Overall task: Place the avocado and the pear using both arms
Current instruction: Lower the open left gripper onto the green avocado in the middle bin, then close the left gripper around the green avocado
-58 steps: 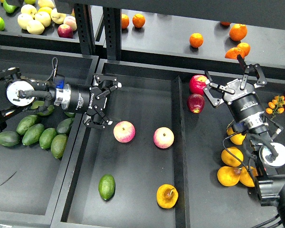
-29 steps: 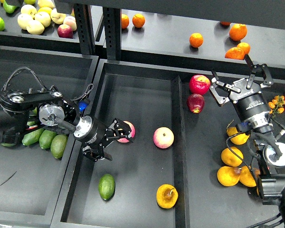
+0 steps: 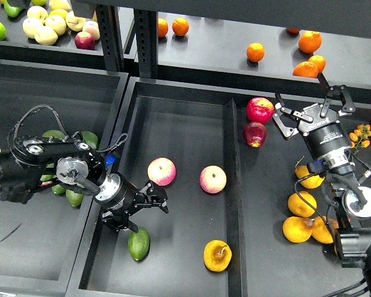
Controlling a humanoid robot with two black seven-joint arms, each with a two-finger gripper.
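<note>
The avocado [image 3: 138,245], a glossy green oval, lies at the front left of the middle tray [image 3: 232,162]. The pear [image 3: 217,255], golden with a dark brown hollow, lies to its right near the front. My left gripper [image 3: 143,216] is open and hangs just above the avocado's top end, its jaws spread and empty. My right gripper [image 3: 307,104] is open and empty over the right tray, far from the pear, beside two red apples [image 3: 258,110].
Two pink-yellow apples [image 3: 162,171] [image 3: 213,179] lie mid-tray. Several green avocados [image 3: 69,185] lie in the left tray under my left arm. Yellow-orange fruits [image 3: 302,203] lie in the right tray. Oranges [image 3: 255,52] and pale apples [image 3: 46,28] sit on the back shelf.
My left gripper has moved down and toward the front, from beside the left apple to just above the avocado. My right gripper has shifted slightly right and stays open.
</note>
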